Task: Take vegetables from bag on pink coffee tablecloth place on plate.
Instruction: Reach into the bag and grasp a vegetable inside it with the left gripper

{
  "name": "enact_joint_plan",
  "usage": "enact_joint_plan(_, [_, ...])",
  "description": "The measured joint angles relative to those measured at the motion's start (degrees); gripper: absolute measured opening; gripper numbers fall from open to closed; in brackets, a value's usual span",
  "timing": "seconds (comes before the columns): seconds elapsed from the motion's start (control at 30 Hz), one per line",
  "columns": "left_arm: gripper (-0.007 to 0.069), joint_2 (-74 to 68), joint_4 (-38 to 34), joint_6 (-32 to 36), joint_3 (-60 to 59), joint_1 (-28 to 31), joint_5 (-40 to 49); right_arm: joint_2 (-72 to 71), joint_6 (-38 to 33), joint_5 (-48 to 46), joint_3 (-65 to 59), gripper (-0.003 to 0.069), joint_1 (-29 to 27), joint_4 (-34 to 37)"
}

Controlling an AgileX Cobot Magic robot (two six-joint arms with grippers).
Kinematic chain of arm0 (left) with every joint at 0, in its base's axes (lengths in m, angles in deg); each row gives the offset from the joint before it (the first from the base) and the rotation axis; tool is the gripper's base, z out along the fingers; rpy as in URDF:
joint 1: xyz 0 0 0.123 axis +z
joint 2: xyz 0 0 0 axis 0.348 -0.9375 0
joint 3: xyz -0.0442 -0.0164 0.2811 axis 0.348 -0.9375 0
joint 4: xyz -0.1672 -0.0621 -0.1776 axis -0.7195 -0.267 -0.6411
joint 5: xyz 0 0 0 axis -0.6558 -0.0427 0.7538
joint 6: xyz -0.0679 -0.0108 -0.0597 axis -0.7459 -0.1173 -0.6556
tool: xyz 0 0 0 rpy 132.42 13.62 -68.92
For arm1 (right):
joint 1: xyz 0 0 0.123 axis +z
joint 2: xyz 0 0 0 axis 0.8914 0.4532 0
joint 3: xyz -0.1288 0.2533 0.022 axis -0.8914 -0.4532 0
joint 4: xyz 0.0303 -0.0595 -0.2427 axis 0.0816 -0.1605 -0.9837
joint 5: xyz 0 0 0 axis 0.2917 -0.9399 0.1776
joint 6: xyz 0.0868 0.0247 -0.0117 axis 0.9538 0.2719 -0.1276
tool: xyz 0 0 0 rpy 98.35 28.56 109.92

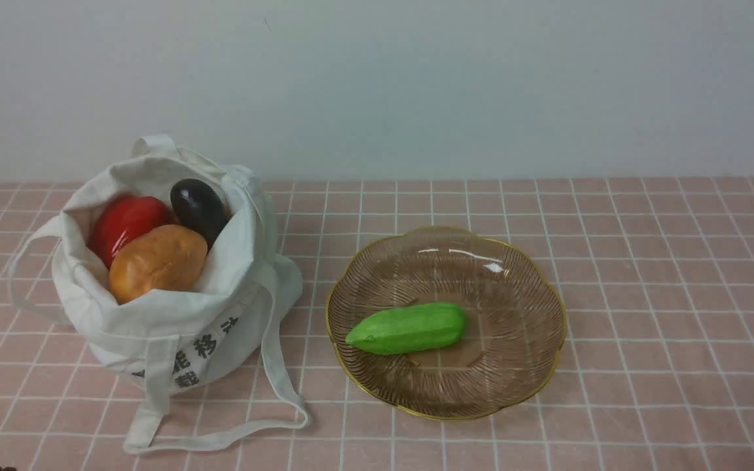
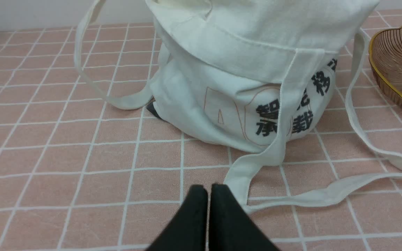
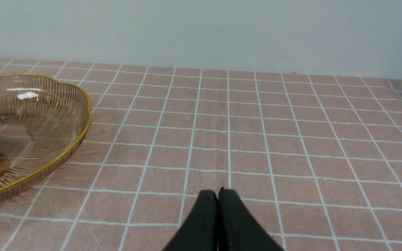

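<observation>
Progress: one of four visible vegetables delivered, three left.

Left of counter: bag stands upright on the pink tablecloth, mouth open and slumped. Showing in the mouth: red pepper at the back left, potato in front and uppermost, eggplant at the back right, all touching. Anything beneath them is hidden.

Left claw: clenched, empty, low over the cloth on the bag's printed side. One strap loops loose on the cloth just beside its fingertips. Snag risk, in my judgement, if the claw goes straight in low; rising over the bag's rim looks cleaner.

Centre: plate near the bag but apart from it, the strap lying between. Green gourd lies flat on the plate's left half. The right and rear of the plate are bare, room enough for more.

Right: right claw clenched, empty, over bare cloth beside the plate's gold rim. Open cloth runs from there to the wall and to the counter's right edge.

Next, likely: potato first, since it sits on top.
</observation>
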State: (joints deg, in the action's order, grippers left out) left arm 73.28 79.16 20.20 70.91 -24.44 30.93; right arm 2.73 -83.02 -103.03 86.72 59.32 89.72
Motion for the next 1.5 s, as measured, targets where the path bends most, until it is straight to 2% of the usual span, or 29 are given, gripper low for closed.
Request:
enact_joint_plan(0.73, [-0.0005, 0.0, 0.0, 0.0, 0.0, 0.0, 0.0, 0.0, 0.05, 0.0, 0.0, -0.0012, 0.0, 0.0])
enact_joint_plan(0.83, [-0.0005, 0.0, 2.49, -0.16, -0.09, 0.0, -1.03, 0.0, 0.12, 0.0, 0.0, -0.0012, 0.0, 0.0])
enact_joint_plan(1.1, [-0.0005, 0.0, -3.77, -9.82, -0.19, 0.0, -13.77, 0.0, 0.12, 0.0, 0.0, -0.0012, 0.0, 0.0])
enact_joint_plan(1.2, [-0.0005, 0.0, -4.7, -11.26, -0.19, 0.0, -19.05, 0.0, 0.12, 0.0, 0.0, -0.0012, 0.0, 0.0])
enact_joint_plan(1.27, [-0.0005, 0.0, -5.06, -11.64, -0.19, 0.0, -24.73, 0.0, 0.12, 0.0, 0.0, -0.0012, 0.0, -0.05])
enact_joint_plan(1.3, [-0.0005, 0.0, -5.39, -12.1, -0.19, 0.0, -31.96, 0.0, 0.15, 0.0, 0.0, -0.0012, 0.0, -0.05])
enact_joint_plan(1.37, [-0.0005, 0.0, -5.64, -12.56, 0.12, 0.0, -40.05, 0.0, 0.15, 0.0, 0.0, -0.0012, 0.0, -0.05])
enact_joint_plan(1.5, [-0.0005, -1.69, -5.84, -12.9, 7.02, 0.0, -38.27, 0.0, 0.23, 0.0, 0.0, -0.0012, 0.0, -0.05])
